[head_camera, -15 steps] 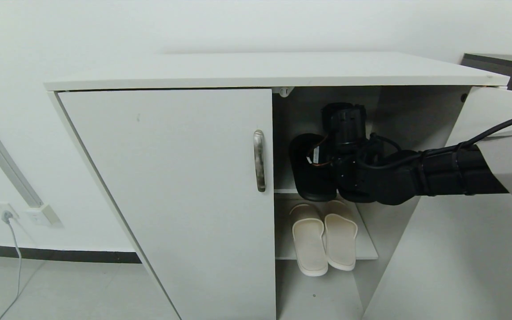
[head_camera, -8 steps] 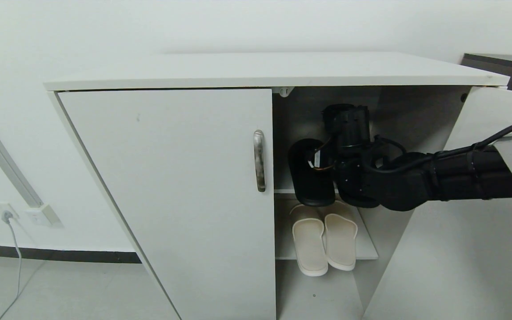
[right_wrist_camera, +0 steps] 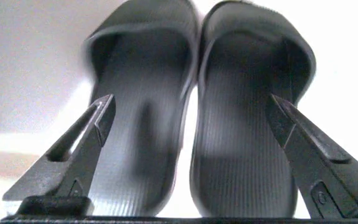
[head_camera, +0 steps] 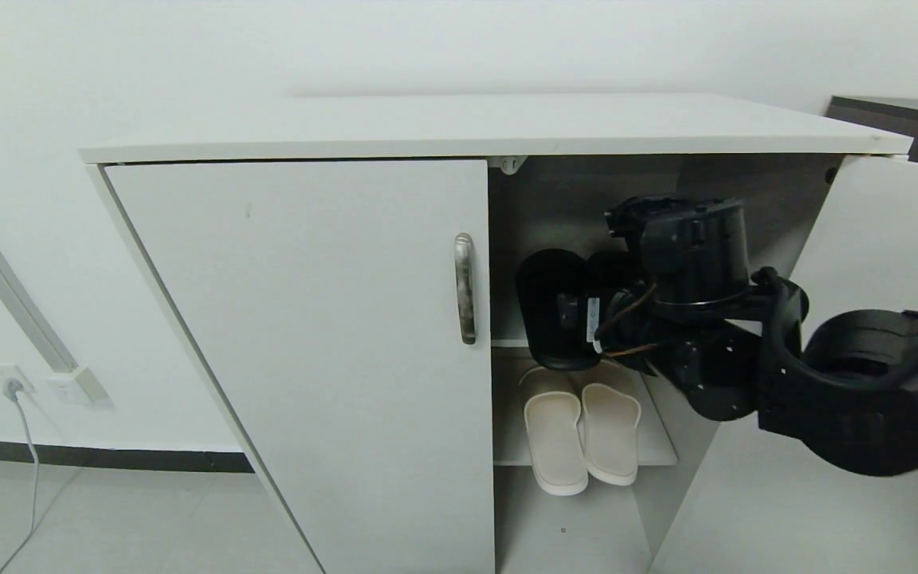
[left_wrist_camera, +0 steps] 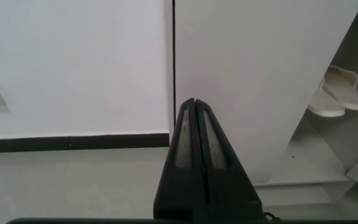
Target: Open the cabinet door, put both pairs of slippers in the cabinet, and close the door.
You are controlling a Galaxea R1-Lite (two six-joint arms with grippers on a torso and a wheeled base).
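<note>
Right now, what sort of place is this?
Likely an indoor entryway: a cabinet against a plain wall, black slippers and white slippers on its shelves, a socket near the floor.

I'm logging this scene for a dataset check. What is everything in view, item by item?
cabinet: one, white, against the wall
left door: one, white, closed
handle: one, metal, on the left door
right door: one, white, swung open
black slippers: one pair, upper shelf, side by side
cream slippers: one pair, shelf below, ends overhanging its front edge
wall socket: one, white, low on the wall beside the cabinet
cable: one, grey, plugged into the socket
right gripper: black, open, facing the black slippers
left gripper: black, shut, low before the left door
</note>
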